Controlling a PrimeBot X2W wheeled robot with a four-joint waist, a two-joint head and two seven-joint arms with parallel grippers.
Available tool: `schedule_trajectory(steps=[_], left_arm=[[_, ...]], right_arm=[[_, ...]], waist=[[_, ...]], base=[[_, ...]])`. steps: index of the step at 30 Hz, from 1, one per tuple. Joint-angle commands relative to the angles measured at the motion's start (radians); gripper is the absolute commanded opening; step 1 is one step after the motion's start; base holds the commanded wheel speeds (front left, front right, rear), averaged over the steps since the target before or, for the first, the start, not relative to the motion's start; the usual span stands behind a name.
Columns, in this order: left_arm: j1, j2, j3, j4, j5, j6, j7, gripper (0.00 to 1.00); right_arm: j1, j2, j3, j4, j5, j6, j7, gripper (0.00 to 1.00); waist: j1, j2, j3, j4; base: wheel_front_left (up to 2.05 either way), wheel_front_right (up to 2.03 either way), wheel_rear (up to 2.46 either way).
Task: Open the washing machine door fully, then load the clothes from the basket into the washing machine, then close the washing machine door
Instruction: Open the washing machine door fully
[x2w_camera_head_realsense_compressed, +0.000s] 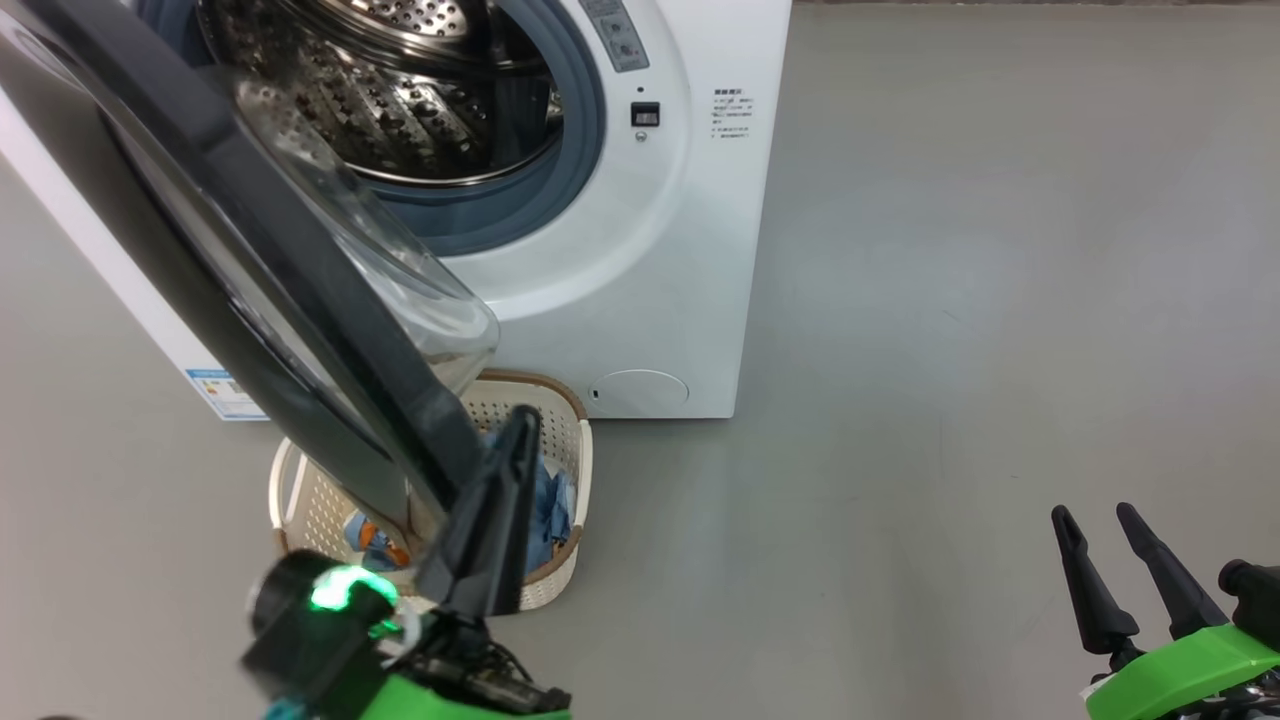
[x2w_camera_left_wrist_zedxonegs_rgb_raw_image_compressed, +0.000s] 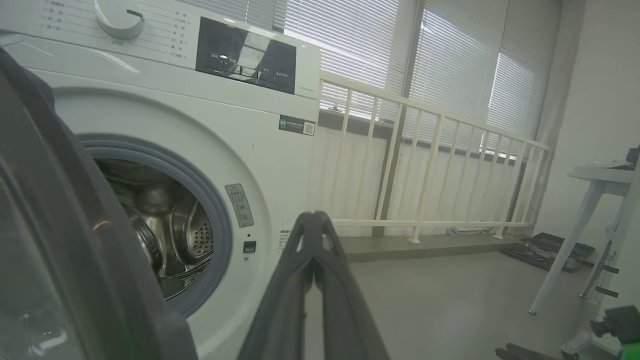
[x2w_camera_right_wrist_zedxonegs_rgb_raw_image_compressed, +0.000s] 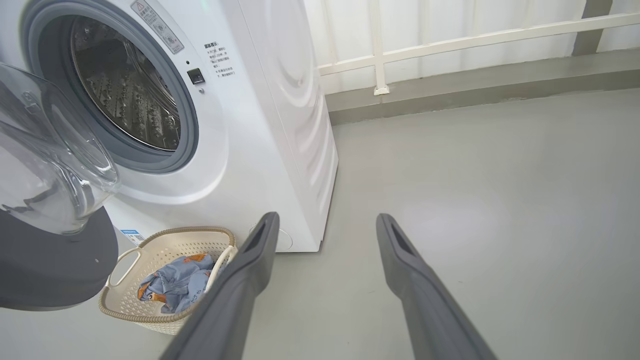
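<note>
The washing machine (x2w_camera_head_realsense_compressed: 640, 250) stands at the top of the head view, its steel drum (x2w_camera_head_realsense_compressed: 400, 110) exposed. The washing machine door (x2w_camera_head_realsense_compressed: 250, 250) hangs partly open, its black rim slanting down over the basket (x2w_camera_head_realsense_compressed: 560, 420). The clothes (x2w_camera_head_realsense_compressed: 555, 510) lie in that basket as light-blue fabric. My left gripper (x2w_camera_head_realsense_compressed: 520, 425) is shut with nothing between its fingers, right beside the door's lower edge; whether it touches is unclear. In the left wrist view the left gripper (x2w_camera_left_wrist_zedxonegs_rgb_raw_image_compressed: 313, 217) points past the door (x2w_camera_left_wrist_zedxonegs_rgb_raw_image_compressed: 75, 260) toward the machine (x2w_camera_left_wrist_zedxonegs_rgb_raw_image_compressed: 200, 130). My right gripper (x2w_camera_head_realsense_compressed: 1092, 512) is open over the floor at lower right. The right wrist view shows the right gripper (x2w_camera_right_wrist_zedxonegs_rgb_raw_image_compressed: 325, 222), the basket (x2w_camera_right_wrist_zedxonegs_rgb_raw_image_compressed: 120, 260), the clothes (x2w_camera_right_wrist_zedxonegs_rgb_raw_image_compressed: 175, 282) and the door (x2w_camera_right_wrist_zedxonegs_rgb_raw_image_compressed: 50, 270).
Grey floor (x2w_camera_head_realsense_compressed: 950, 300) spreads to the right of the machine. A white railing (x2w_camera_left_wrist_zedxonegs_rgb_raw_image_compressed: 425, 165) runs along the blinded windows behind. A white table (x2w_camera_left_wrist_zedxonegs_rgb_raw_image_compressed: 595, 200) and a dark toolbox (x2w_camera_left_wrist_zedxonegs_rgb_raw_image_compressed: 550, 247) stand at the far right.
</note>
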Motion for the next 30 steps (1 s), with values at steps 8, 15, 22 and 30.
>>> schedule_trajectory(steps=[8,15,22,30], left_arm=[[-0.105,0.004,-0.04,0.235,-0.09,0.016,-0.016,0.0],[-0.18,0.004,-0.039,0.446,-0.13,0.036,-0.029,0.0],[-0.222,0.004,-0.013,0.504,-0.163,0.056,-0.03,0.0],[-0.224,0.004,0.018,0.523,-0.18,0.053,-0.03,0.0]], right_arm=[[-0.011,-0.017,0.018,-0.026,-0.025,0.002,-0.012,1.0],[-0.012,-0.017,0.012,-0.03,-0.034,0.002,-0.012,1.0],[-0.017,-0.019,0.011,-0.033,-0.038,0.002,-0.012,1.0],[-0.013,-0.02,-0.001,-0.039,-0.04,0.002,-0.012,1.0]], waist=[[0.0,0.0,0.002,-0.013],[0.0,0.0,0.008,-0.012],[0.0,0.0,0.013,-0.014],[0.0,0.0,0.013,0.0]], base=[[0.0,0.0,0.0],[0.0,0.0,0.0],[0.0,0.0,0.0],[0.0,0.0,0.0]])
